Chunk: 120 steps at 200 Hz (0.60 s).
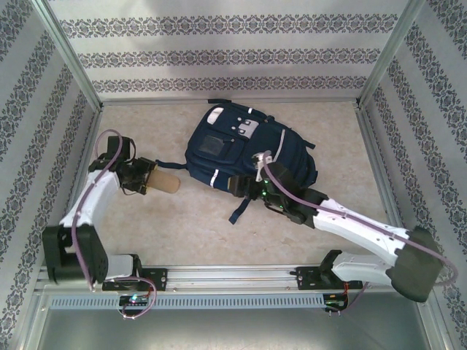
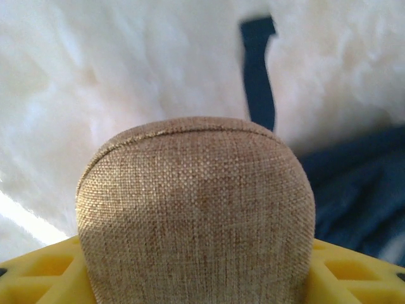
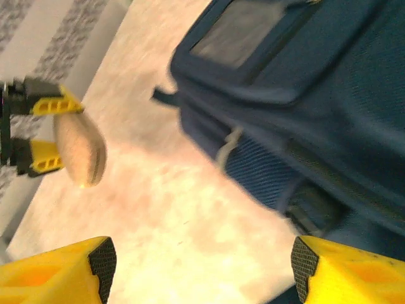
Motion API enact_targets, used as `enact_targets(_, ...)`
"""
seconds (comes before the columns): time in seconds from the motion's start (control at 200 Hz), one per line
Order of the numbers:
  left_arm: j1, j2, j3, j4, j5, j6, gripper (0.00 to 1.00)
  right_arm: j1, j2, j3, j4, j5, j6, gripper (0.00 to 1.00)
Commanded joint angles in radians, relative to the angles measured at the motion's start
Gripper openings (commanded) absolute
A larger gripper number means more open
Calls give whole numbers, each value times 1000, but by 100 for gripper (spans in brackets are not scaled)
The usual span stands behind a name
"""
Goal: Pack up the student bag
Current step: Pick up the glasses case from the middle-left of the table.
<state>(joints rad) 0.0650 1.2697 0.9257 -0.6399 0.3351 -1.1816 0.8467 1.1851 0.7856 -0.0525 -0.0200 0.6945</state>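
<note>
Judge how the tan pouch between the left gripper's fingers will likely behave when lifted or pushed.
The tan fabric pouch probably gives a little: coarse woven cloth, rounded plump end. The weave should resist slipping in the left gripper. Its rounded body might roll if pushed sideways.

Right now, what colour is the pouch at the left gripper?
Tan, woven pouch; left wrist view.

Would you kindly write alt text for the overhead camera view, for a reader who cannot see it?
A navy backpack lies flat in the middle of a beige table, seen from above. The left tool grips a tan fabric pouch left of the bag, while the right tool sits open at the bag's near edge.
</note>
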Motion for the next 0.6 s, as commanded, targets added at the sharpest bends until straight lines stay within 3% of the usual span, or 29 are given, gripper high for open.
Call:
enact_targets(0.0, -57, -116, -60, -39, 11, -110, 61, 49, 68, 60, 115, -208, -39, 78)
enact_targets(0.325, -228, -330, -194, -26, -23, -308, 58, 162, 222, 77, 364, -292, -35, 91)
enact_targets(0.595, -244, -410, -205, -44, -9, -328, 57, 188, 352, 99, 467, -266, 7, 91)
